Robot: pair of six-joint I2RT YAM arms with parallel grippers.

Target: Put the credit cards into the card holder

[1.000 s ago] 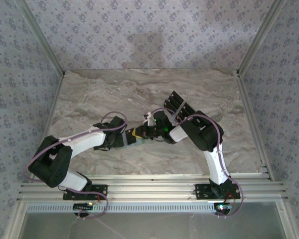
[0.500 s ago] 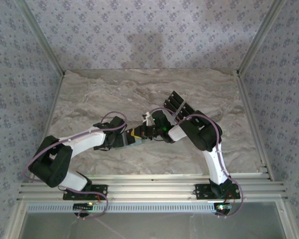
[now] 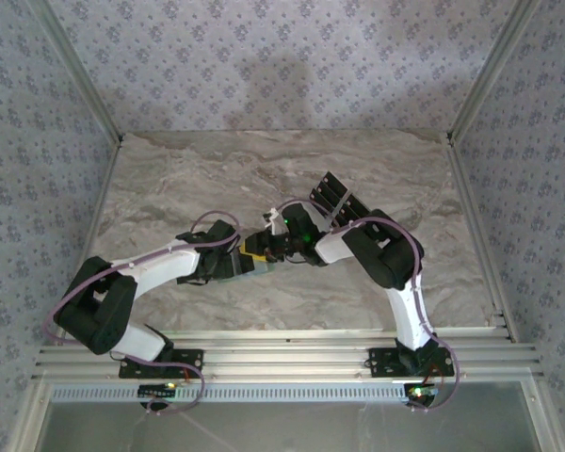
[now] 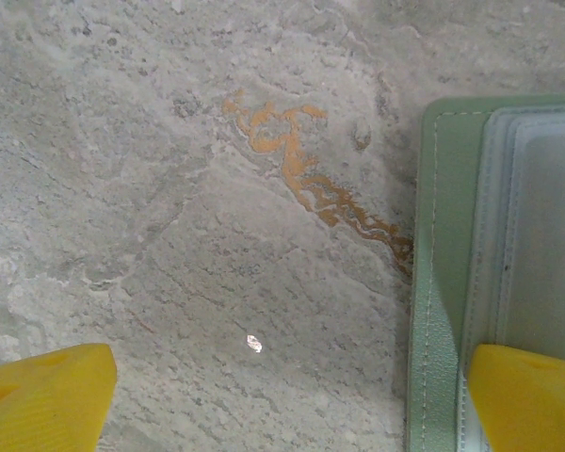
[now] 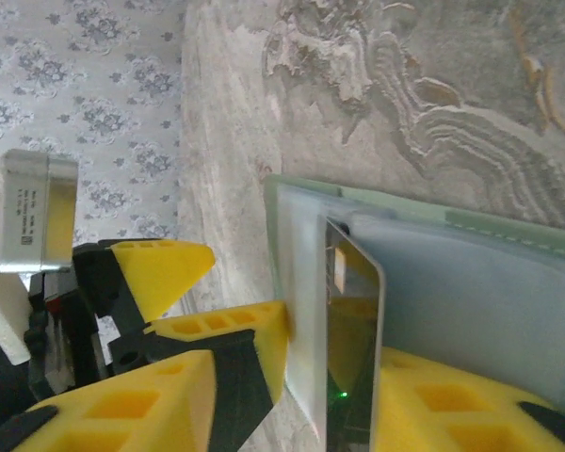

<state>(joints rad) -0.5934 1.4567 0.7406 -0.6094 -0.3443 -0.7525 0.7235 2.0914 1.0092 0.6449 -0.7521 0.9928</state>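
Top view: you see both arms meet at mid table [image 3: 169, 188], left gripper [image 3: 203, 271] and right gripper [image 3: 269, 243] v. close to each other.

Left wrist: left gripper [image 4: 282, 405] has jaws wide open w/ nothing held. One yellow finger [image 4: 527, 395] is above the edge of the card holder [image 4: 443, 235], which lies flat on the table, grey inside up.

Right wrist: right gripper [image 5: 334, 363] has jaws part open. A dark card [image 5: 353, 348] stands on edge btw them, at the card holder [image 5: 471, 282]. If the pads press it, you cannot tell.
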